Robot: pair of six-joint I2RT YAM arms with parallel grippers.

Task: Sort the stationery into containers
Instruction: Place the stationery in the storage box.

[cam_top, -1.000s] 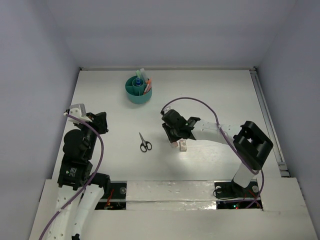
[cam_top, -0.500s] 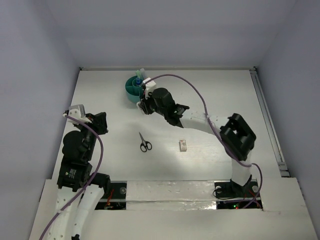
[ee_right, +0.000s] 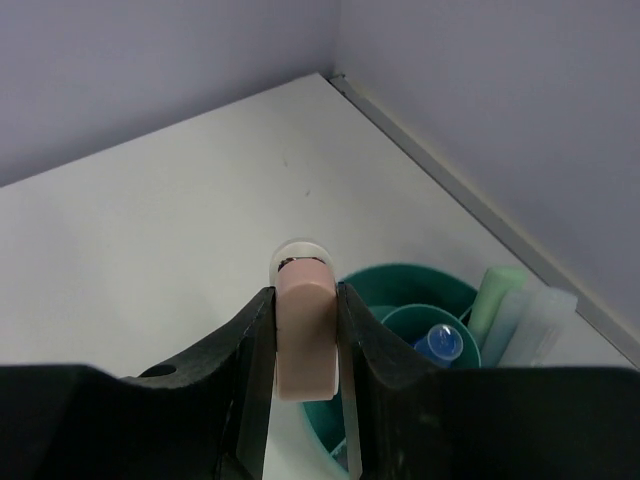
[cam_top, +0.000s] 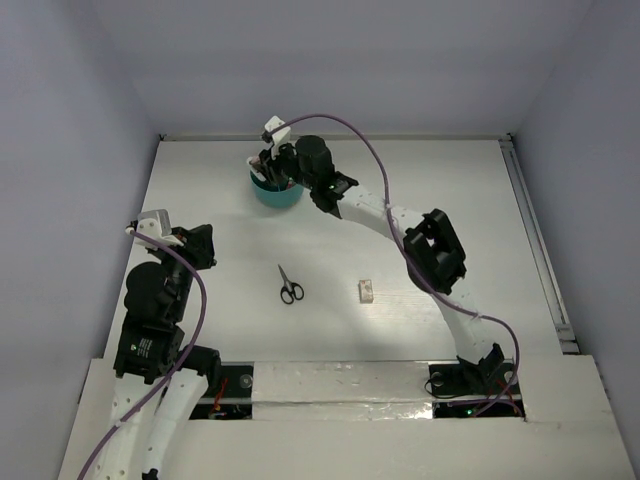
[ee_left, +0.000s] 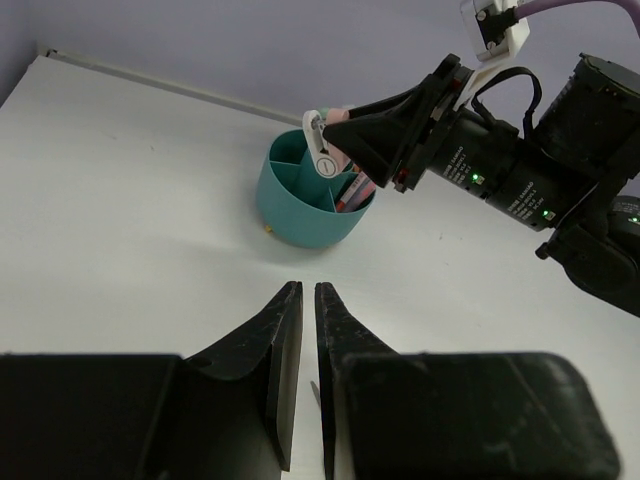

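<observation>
My right gripper (cam_top: 268, 166) is shut on a pink eraser (ee_right: 305, 330) and holds it above the far left side of the teal organiser (cam_top: 277, 195). The gripper (ee_left: 325, 130) and organiser (ee_left: 300, 210) also show in the left wrist view. A blue-capped bottle (ee_right: 440, 342) stands in the organiser's central cup. Green and pale markers (ee_right: 497, 290) stand in a far compartment, and pens (ee_left: 355, 187) in another. Black-handled scissors (cam_top: 289, 285) and a white eraser (cam_top: 366, 290) lie on the table. My left gripper (cam_top: 200, 245) is shut and empty at the left, well away from them.
The white table (cam_top: 450, 200) ends at a back wall and side walls close round it. A metal rail (cam_top: 535, 240) runs along the right edge. The right arm stretches across the table's middle. A purple cable loops above it.
My right gripper has lifted the pink eraser from beside the white eraser and swung it up and left to the organiser. The white eraser stays on the table. The left arm has not moved.
</observation>
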